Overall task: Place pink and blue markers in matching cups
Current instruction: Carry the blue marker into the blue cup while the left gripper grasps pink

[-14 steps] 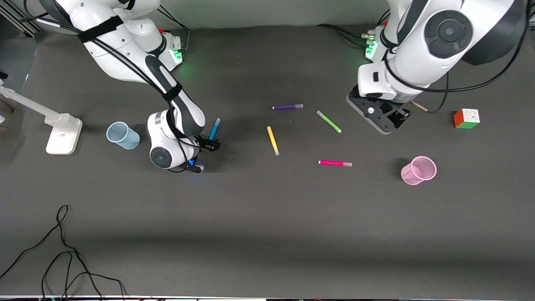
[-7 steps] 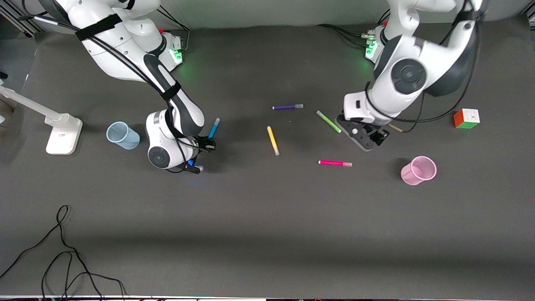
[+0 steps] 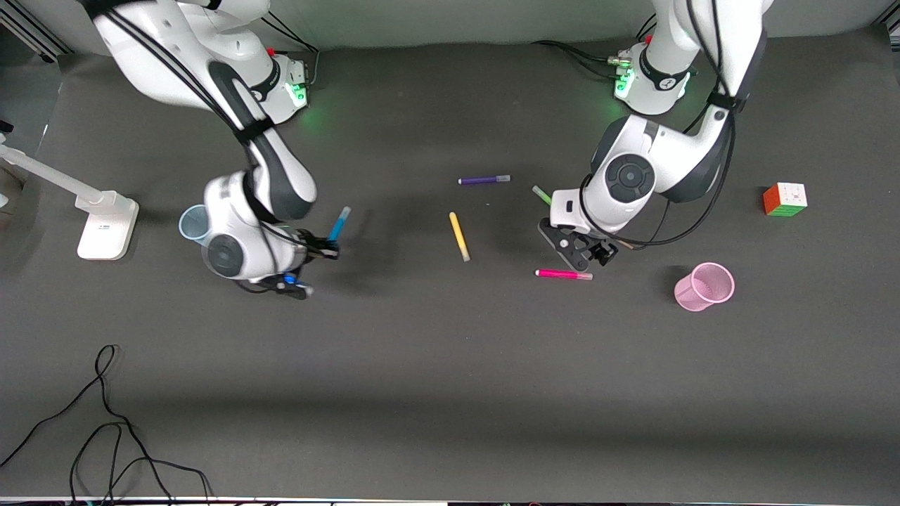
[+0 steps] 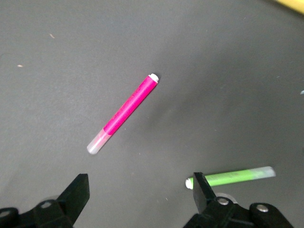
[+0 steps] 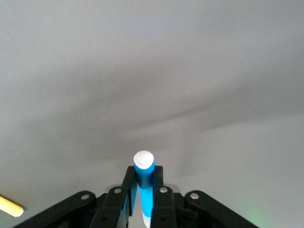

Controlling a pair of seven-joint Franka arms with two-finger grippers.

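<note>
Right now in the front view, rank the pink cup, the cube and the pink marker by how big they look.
1. pink cup, broadest.
2. cube, smaller than the cup.
3. pink marker, about as long as the cup is wide, but thinnest by far.

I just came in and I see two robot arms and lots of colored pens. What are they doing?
They are sorting markers into cups. The right claw is shut on the blue marker and holds it up beside the blue cup. The left claw is open over the pink marker, which lies flat on the table, not picked up yet. The pink cup waits toward the left arm's end. Purple, yellow and green pens lie untouched.
</note>
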